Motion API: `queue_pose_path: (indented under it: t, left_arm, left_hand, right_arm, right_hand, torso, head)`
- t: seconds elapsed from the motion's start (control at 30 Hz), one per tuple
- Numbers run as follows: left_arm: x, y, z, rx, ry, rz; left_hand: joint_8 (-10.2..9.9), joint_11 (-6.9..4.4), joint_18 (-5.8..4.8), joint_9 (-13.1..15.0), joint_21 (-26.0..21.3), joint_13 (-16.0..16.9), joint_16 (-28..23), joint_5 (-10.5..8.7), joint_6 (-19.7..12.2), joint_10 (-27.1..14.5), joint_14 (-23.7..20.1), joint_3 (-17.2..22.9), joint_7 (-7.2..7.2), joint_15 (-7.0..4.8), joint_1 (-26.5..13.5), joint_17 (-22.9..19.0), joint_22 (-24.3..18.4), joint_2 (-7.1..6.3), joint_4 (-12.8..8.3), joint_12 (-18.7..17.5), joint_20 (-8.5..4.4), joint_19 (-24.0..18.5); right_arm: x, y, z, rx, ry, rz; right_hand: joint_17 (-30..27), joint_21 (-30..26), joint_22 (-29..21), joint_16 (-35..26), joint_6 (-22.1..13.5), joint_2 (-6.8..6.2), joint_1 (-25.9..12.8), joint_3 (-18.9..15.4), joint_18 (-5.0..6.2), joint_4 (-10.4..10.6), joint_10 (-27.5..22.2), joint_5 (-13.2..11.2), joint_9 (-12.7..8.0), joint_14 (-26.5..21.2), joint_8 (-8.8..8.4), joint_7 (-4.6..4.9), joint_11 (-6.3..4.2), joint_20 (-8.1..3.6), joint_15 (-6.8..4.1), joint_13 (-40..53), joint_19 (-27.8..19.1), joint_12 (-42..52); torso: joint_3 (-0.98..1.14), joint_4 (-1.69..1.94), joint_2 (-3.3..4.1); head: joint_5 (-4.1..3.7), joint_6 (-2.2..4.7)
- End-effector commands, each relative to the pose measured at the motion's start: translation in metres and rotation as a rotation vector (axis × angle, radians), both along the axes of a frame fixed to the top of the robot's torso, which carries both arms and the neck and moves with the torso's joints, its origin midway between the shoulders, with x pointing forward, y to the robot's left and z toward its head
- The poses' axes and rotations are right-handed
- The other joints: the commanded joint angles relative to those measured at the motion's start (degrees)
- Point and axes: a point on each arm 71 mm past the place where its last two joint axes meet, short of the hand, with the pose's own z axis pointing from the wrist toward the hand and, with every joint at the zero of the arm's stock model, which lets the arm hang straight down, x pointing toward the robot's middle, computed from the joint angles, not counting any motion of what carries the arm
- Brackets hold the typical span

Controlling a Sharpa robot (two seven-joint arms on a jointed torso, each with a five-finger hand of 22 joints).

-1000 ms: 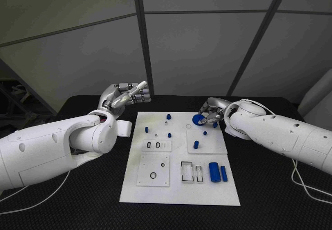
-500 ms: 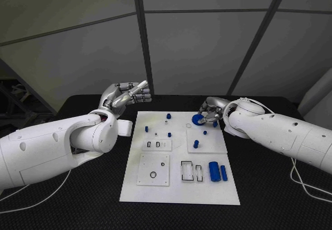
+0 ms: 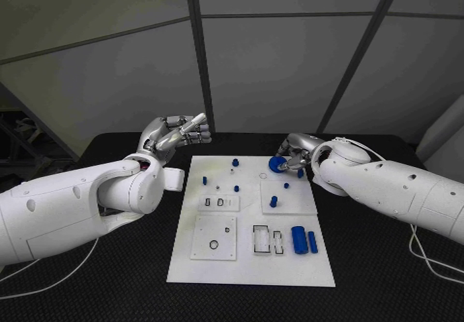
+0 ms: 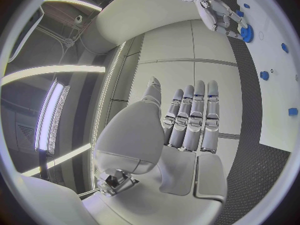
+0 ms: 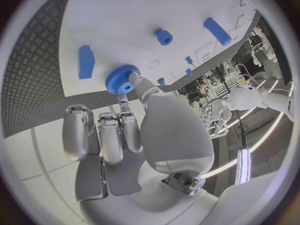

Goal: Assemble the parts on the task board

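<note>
- Near edge of the task board (image 3: 251, 268): white plate lying flat on the black worktop (image 3: 387, 268).
- Near right of the board: two blue cylinders (image 3: 304, 241) lying side by side, just beside a pair of rectangular slots (image 3: 268, 239).
- Near left: a raised square tile with a black ring (image 3: 214, 246) on it.
- Mid board: a short blue peg (image 3: 273, 201) upright on the right tile; a second blue peg (image 3: 205, 180) toward the left edge.
- Far edge: a blue peg (image 3: 235, 162) upright.
- Far right corner: right hand (image 3: 296, 155) pinching a blue gear (image 5: 122, 79) between thumb and fingertip, gear at the board surface; the other fingers curled.
- Far left, off the board: left hand (image 3: 179, 134) raised above the worktop, fingers straight and pressed together, holding nothing.
</note>
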Motion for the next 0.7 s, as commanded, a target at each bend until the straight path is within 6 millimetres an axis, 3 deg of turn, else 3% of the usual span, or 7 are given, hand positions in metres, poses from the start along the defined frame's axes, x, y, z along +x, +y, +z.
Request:
queue_pose_path:
  t: [0.03,0.27,0.7]
  left_arm:
    - [0.0,-0.001,0.001,-0.002,-0.004,-0.013]
    - [0.0,-0.001,0.001,-0.002,-0.002,-0.013]
    - [0.001,-0.005,0.001,-0.004,-0.001,-0.02]
  left_hand:
    - [-0.41,0.23,-0.55,-0.06,0.2,-0.07,-0.22,0.04,-0.13,-0.38,0.02,-0.3,0.49,0.28,-0.16,0.09,-0.08,0.56,-0.21,-0.33,-0.11,0.13]
    - [-0.41,0.23,-0.55,-0.06,0.2,-0.07,-0.22,0.04,-0.13,-0.38,0.02,-0.3,0.49,0.28,-0.16,0.09,-0.08,0.56,-0.21,-0.33,-0.11,0.13]
    - [-0.41,0.23,-0.55,-0.06,0.2,-0.07,-0.22,0.04,-0.13,-0.38,0.02,-0.3,0.49,0.28,-0.16,0.09,-0.08,0.56,-0.21,-0.33,-0.11,0.13]
  right_arm:
    - [-0.004,0.006,0.01,0.02,-0.107,0.027]
    - [-0.02,0.032,0.019,0.009,-0.182,0.114]
    - [-0.034,0.095,0.025,-0.016,-0.258,0.219]
  right_hand:
    - [14.91,0.35,2.46,0.22,2.27,0.32,-0.29,0.26,-0.5,-0.04,1.97,0.36,0.92,5.81,0.9,-0.91,-0.44,-0.06,-0.34,9.99,0.41,0.34]
    - [15.07,0.49,2.82,0.27,2.24,-0.12,-0.46,0.36,-0.57,-0.13,2.04,0.64,0.88,5.85,0.73,-0.94,-0.49,-0.13,-0.39,10.07,0.65,0.4]
    - [15.09,0.58,3.04,0.28,2.16,-0.49,-0.62,0.44,-0.62,-0.19,1.94,0.59,0.83,5.85,0.52,-0.92,-0.49,-0.17,-0.41,9.93,0.79,0.28]
  torso:
    - [0.0,0.04,-0.04]
    - [-0.04,-0.11,-0.13]
    - [-0.06,0.26,0.12]
  head:
    - [-0.07,0.11]
    - [0.0,0.28]
    - [-0.01,0.55]
